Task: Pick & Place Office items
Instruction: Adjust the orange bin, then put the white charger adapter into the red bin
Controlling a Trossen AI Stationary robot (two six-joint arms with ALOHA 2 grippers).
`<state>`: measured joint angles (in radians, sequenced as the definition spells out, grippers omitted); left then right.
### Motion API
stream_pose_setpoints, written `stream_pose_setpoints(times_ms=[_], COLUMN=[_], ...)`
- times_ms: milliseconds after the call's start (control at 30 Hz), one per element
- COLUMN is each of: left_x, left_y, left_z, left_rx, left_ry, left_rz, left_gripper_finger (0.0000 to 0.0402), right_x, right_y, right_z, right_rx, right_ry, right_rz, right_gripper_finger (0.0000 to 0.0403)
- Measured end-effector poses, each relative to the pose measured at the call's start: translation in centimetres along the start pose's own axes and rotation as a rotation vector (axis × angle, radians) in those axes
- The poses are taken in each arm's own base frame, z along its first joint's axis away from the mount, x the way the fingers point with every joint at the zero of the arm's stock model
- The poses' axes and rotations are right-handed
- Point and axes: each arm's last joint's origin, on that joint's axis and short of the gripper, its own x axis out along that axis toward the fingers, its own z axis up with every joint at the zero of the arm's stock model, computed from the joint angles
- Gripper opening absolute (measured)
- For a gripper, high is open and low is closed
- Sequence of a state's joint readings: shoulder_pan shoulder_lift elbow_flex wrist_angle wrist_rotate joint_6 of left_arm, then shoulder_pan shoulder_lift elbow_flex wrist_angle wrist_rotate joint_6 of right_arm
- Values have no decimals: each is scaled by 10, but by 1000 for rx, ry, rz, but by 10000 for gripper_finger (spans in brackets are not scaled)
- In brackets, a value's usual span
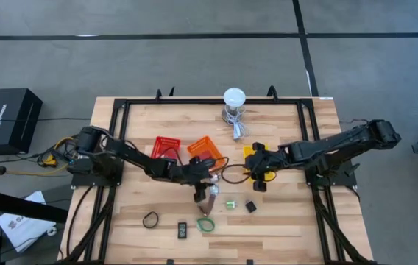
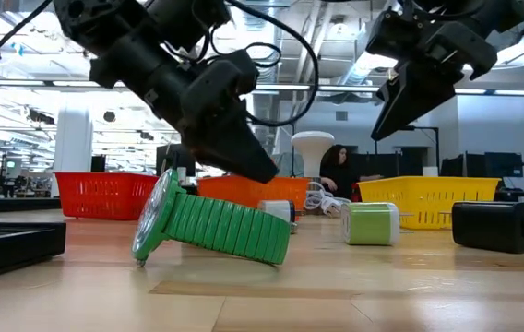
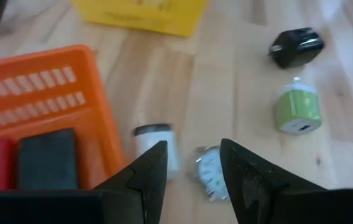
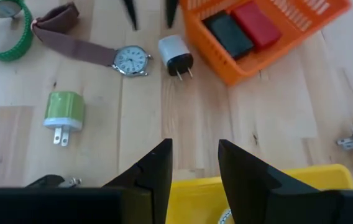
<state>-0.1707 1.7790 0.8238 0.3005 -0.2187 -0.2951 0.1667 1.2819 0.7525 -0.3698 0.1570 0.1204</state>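
- High view first: the wooden tabletop (image 1: 282, 228) carries three mesh baskets in a row, red basket (image 1: 166, 146), orange basket (image 1: 203, 149) and yellow basket (image 1: 257, 156), with a white-domed lamp (image 1: 234, 98) behind them.
- Left gripper (image 3: 192, 163) hangs low beside the orange basket, its fingers spread and holding nothing. Just ahead of its tips lie a white charger (image 4: 176, 55) and a brown-strapped watch (image 4: 130, 60), close together.
- Right gripper (image 4: 194, 163) hovers over the yellow basket's rim, fingers likewise spread and empty.
- Risk, as I judge it: the charger and the watch face sit so near each other that closing on one could nudge or drag the other, or catch both. The charger is also near the orange basket's wall, so a finger could strike the mesh on the way down.
- The two arms reach toward the same middle patch, so a move by either could crowd the other.
- Green-banded watch (image 2: 211, 227) stands tipped on its edge nearer the front; a brush from the left arm would likely topple it.
- Green charger (image 4: 64, 111) and black charger (image 3: 296, 46) lie farther off to the right, apart from both grippers.
- Orange basket already holds a red block (image 4: 258, 25) and a dark block (image 4: 228, 35).
- Black band ring (image 1: 151, 219) and a small dark item (image 1: 183, 230) wait at the front edge.
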Motion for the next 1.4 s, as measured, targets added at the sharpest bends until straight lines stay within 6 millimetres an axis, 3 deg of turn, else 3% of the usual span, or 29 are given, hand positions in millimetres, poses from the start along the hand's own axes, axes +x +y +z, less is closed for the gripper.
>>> stream_pose_setpoints(times_ms=[400, 633, 833, 1100, 1400], left_x=[-3, -9, -11, 0, 19], left_y=[37, 18, 2, 1, 0], left_z=[6, 7, 6, 4, -15], left_rx=[-46, -18, 4, -4, 55], left_ry=[60, 51, -12, -66, -49], left_rz=[133, 51, 69, 104, 134], left_gripper_finger=[144, 150, 196, 253, 249], right_x=[0, 0, 0, 0, 0], right_y=[3, 3, 3, 3, 3], right_z=[-1, -1, 0, 1, 2], right_rx=[-7, -6, -4, -15, -47], right_ry=[3, 3, -7, -11, -19], right_rz=[6, 6, 7, 7, 8], right_gripper_finger=[120, 120, 120, 120, 120])
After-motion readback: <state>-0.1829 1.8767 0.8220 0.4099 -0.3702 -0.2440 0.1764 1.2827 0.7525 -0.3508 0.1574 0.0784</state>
